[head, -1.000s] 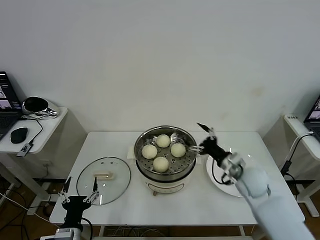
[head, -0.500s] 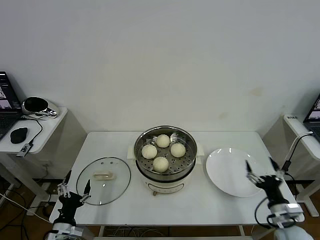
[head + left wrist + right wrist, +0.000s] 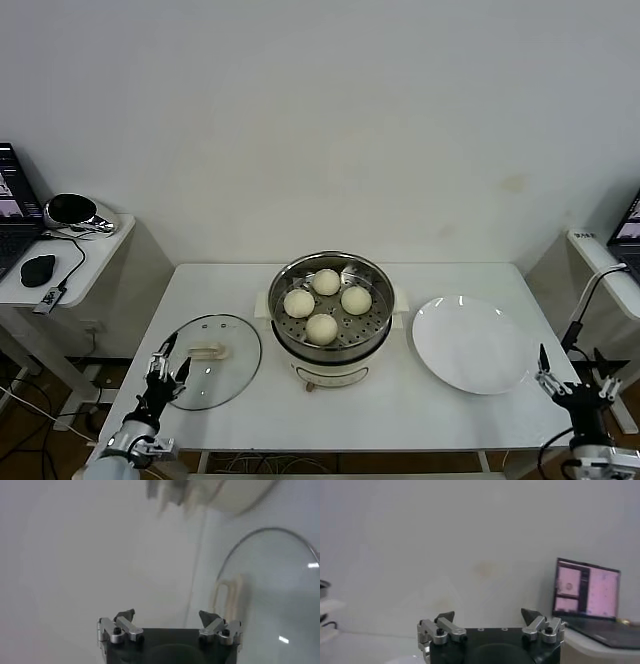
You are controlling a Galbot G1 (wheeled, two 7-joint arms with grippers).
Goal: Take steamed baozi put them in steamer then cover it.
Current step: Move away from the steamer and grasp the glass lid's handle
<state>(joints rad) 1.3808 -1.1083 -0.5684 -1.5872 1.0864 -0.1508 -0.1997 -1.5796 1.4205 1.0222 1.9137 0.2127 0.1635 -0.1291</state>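
Head view: four steamed baozi (image 3: 322, 302) sit inside the steamer (image 3: 328, 316) at the middle of the white table (image 3: 400, 400), uncovered. The cover (image 3: 207, 349) lies flat on the table to the robot's left of the steamer, its cream handle up. A white plate (image 3: 468, 343) lies bare on the other side. The left gripper (image 3: 166, 363) hangs at the table's front-left edge beside the cover, fingers spread and holding nothing. The right gripper (image 3: 577, 377) is past the table's front-right corner, fingers apart, holding nothing.

Left wrist view: the left gripper's fingertips stand wide apart; the glass cover (image 3: 270, 600) and its handle (image 3: 227, 596) lie just ahead.

Right wrist view: spread fingertips face a wall and a lit laptop screen (image 3: 585, 588).
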